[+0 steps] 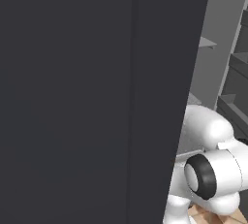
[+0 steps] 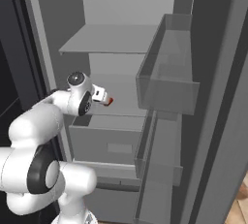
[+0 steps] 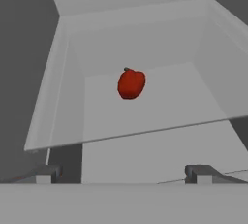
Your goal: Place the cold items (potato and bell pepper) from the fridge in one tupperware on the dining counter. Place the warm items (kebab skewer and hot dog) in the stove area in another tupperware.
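Observation:
The fridge (image 2: 111,41) stands open, and my arm reaches onto its middle shelf. The bell pepper (image 3: 131,83), a small bright red lump, lies alone on the pale grey shelf floor. In the right base view the bell pepper (image 2: 110,101) shows just past my hand. My gripper (image 3: 123,173) is open, short of the pepper and apart from it, with nothing between its fingertips (image 3: 46,173). From the side my gripper (image 2: 103,97) points into the shelf. The potato, kebab skewer, hot dog, both tupperwares and the dining counter are out of view.
The fridge door (image 2: 218,97) is swung open at the right and carries a clear bin (image 2: 167,89). A closed drawer (image 2: 106,143) sits under the shelf, and another shelf (image 2: 109,43) is above. A dark panel (image 1: 87,97) stands close on the left.

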Tool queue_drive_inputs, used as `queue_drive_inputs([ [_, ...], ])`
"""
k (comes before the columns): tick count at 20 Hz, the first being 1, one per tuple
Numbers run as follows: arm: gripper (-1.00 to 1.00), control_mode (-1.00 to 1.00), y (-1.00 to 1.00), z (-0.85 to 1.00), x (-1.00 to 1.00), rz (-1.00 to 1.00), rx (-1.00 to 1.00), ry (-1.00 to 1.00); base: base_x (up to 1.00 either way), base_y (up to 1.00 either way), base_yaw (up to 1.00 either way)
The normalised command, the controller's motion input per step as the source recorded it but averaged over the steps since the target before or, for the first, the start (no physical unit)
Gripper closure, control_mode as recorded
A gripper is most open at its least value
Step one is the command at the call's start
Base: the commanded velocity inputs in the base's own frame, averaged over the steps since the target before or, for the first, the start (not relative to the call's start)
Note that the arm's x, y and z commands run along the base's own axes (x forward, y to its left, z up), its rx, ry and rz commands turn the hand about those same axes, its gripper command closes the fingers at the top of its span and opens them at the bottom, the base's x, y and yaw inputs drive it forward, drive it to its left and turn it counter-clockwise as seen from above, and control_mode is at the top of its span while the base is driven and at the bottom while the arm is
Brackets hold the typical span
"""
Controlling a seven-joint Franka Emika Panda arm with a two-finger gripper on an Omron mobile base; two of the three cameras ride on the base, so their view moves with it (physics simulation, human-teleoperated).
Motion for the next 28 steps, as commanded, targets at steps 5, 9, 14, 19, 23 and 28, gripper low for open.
queue_drive_inputs([
  [5, -1.00, -1.00, -0.03, -0.05, 0.55, 0.00, 0.00, 0.01, 0.00, 0.00, 0.00],
  [9, -1.00, -1.00, -0.09, -0.11, 0.25, 0.00, 0.00, 0.05, 0.00, 0.00, 0.00],
  [14, -1.00, -1.00, -0.03, -0.17, 0.24, 0.00, 0.00, 0.07, 0.00, 0.00, 0.00],
  [19, -1.00, -1.00, 0.00, -0.27, 0.39, 0.00, 0.00, 0.07, 0.00, 0.00, 0.00],
  [23, -1.00, -1.00, 0.00, -0.31, 0.51, 0.00, 0.00, 0.02, 0.00, 0.00, 0.00],
  [28, -1.00, -1.00, 0.00, -0.26, 0.37, 0.00, 0.00, 0.00, 0.00, 0.00, 0.00],
])
